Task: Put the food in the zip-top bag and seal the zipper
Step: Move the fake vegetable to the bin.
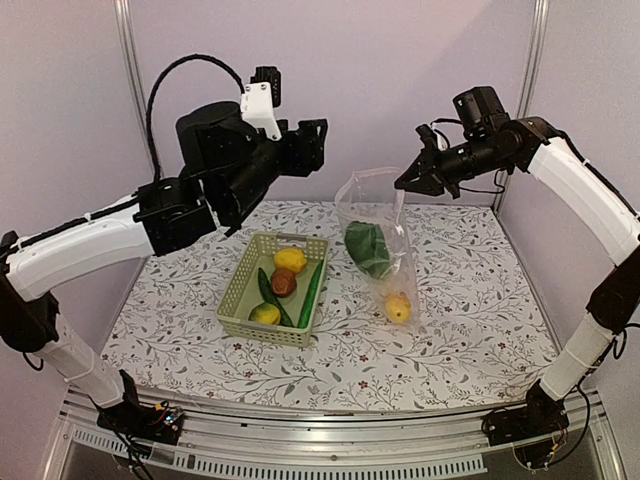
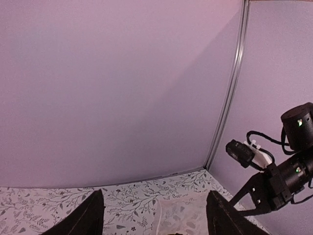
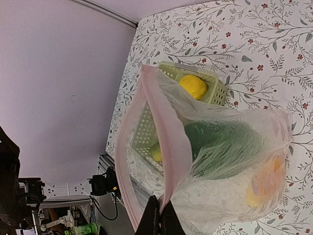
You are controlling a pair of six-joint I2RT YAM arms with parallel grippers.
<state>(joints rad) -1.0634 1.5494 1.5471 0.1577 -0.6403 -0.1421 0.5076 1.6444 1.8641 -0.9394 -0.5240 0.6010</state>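
Here, the right end effector (image 1: 404, 186) is pinched fully closed on the zip-top bag (image 1: 385, 255), gripping it at the pink zipper (image 3: 168, 142) that rims the mouth. It holds that edge high above the table (image 1: 470, 340), so the bag hangs down from it, with its lower end resting on the patterned cloth. In the right wrist view the mouth gapes wide, the two zipper edges well apart. Inside the bag lie the leafy green (image 1: 368, 248) in the middle and a yellow-orange piece (image 1: 398, 308) at the bottom.

The left end effector (image 1: 308, 146) is raised well above the table, over the far end of the pale green basket (image 1: 233, 300). Its fingers (image 2: 88, 218) stand wide apart and hold nothing. It is higher than the bag's mouth and to the left of it, with open air between them.

The basket sits just left of the bag, apart from it by a narrow strip of table. In it are a lemon (image 1: 290, 260), a reddish-brown round piece (image 1: 284, 283), a long cucumber (image 1: 312, 288) along the right wall and another yellow piece (image 1: 265, 314) at the near end. Bare cloth shows between the basket, the bag and the near table edge, and to the right of the bag.
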